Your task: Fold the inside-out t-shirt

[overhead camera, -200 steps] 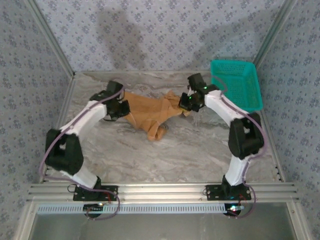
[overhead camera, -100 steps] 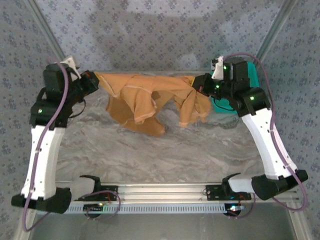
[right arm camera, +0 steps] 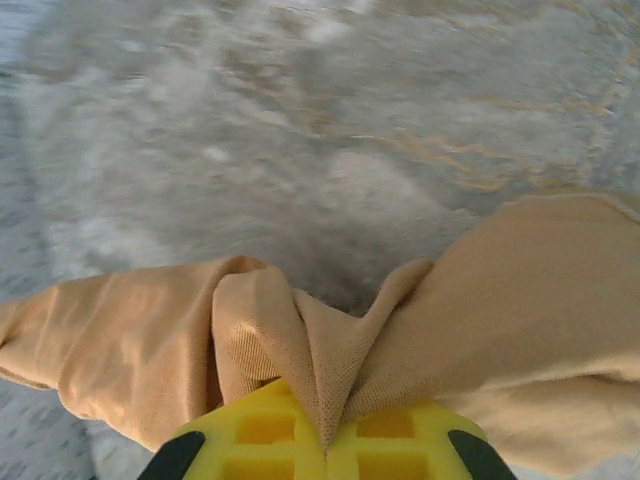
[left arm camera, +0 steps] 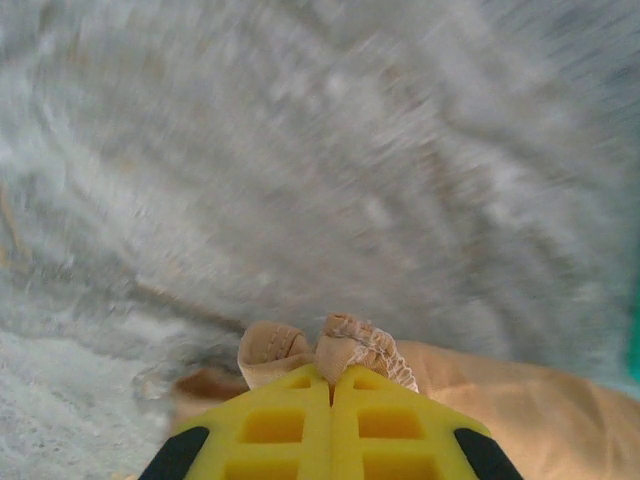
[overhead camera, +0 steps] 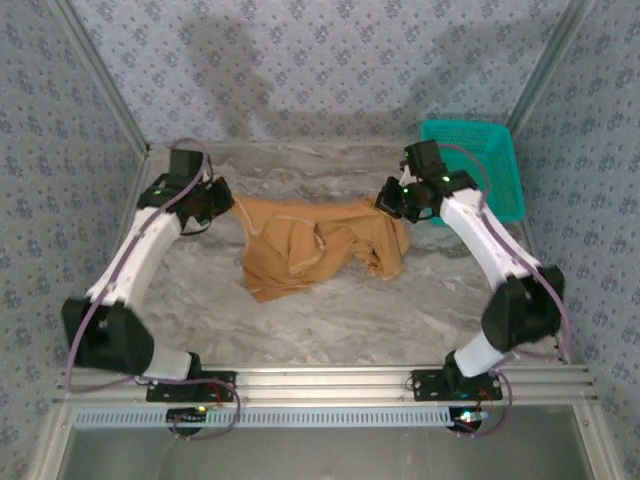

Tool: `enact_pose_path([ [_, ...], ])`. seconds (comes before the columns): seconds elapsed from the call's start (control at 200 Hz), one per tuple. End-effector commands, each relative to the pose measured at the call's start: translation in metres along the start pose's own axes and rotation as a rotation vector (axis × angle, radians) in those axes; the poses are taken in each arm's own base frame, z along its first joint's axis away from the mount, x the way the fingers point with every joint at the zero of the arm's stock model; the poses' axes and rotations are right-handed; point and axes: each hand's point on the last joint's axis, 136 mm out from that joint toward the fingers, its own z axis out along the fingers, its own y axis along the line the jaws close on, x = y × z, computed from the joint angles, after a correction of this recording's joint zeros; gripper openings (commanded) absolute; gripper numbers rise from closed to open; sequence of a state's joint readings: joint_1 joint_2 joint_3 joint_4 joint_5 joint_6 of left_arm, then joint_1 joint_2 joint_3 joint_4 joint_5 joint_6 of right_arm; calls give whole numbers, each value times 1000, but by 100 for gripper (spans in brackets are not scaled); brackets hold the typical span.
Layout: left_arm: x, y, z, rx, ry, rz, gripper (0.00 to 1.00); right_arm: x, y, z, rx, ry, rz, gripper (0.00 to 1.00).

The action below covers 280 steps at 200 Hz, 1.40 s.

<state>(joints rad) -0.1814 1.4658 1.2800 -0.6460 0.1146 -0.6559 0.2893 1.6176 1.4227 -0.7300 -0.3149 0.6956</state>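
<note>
**Both ends pinched**

The left gripper (overhead camera: 222,203) is clamped on the left edge of the caramel-brown soft cloth t-shirt (overhead camera: 320,245). The right gripper (overhead camera: 392,200) is clamped on its bunched right edge. The shirt sags crumpled at frame centre onto the grey marbled table (overhead camera: 350,320), left of the teal plastic mesh basket (overhead camera: 480,165) at upper right.

No words, numbers, brand names or signs can be read in these pictures.
</note>
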Motion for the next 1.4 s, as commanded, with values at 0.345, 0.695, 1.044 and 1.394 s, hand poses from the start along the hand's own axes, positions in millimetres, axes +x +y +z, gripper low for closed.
enact_pose_path([
  [0.345, 49, 13, 42, -93, 100, 102, 51, 32, -51, 33, 161, 55, -85, 42],
  [0.695, 132, -29, 73, 73, 270, 152, 54, 66, -70, 49, 191, 124, -99, 42],
  [1.044, 177, -36, 109, 54, 389, 179, 41, 66, -77, 50, 190, 138, -81, 43],
  [1.394, 46, -100, 58, -41, 162, 339, 0, 65, -82, 50, 203, 124, -80, 38],
])
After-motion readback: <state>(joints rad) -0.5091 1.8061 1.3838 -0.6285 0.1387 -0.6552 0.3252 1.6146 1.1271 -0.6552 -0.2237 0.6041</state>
